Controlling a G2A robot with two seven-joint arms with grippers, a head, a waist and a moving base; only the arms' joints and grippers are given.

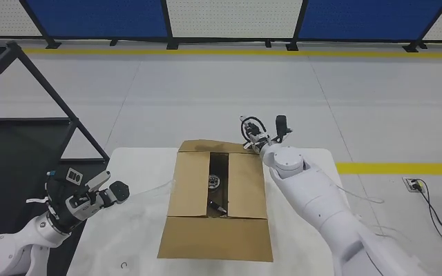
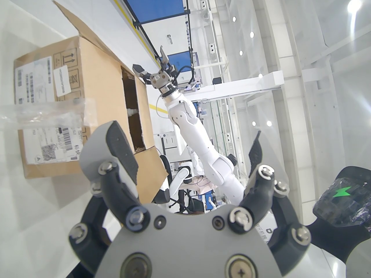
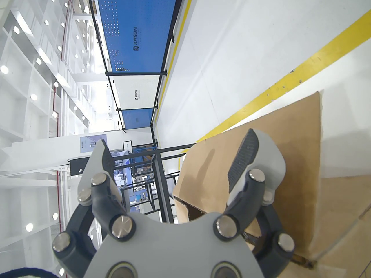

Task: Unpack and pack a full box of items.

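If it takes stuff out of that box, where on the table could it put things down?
Freest: the bare table left of the box, toward its far edge. Nearer, a clear plastic strip lies between box and left gripper. The right side is crowded: the right gripper hovers at the box's far corner, its arm over the table.

Entry into box (image 1: 215,207) from above only, through narrow slot (image 1: 219,181) between two half-closed top flaps. Dark items (image 1: 215,185) lodged in slot. End flaps turned outward, clear of slot. Bare desk (image 1: 131,234) strip left of box crossed by clear plastic bag (image 2: 49,111), between box and left gripper (image 1: 109,186). Desk right of box largely covered by right arm. Right gripper (image 1: 264,128), spread wide, near box's far right corner. Black frame (image 1: 41,90) beyond desk's left edge.
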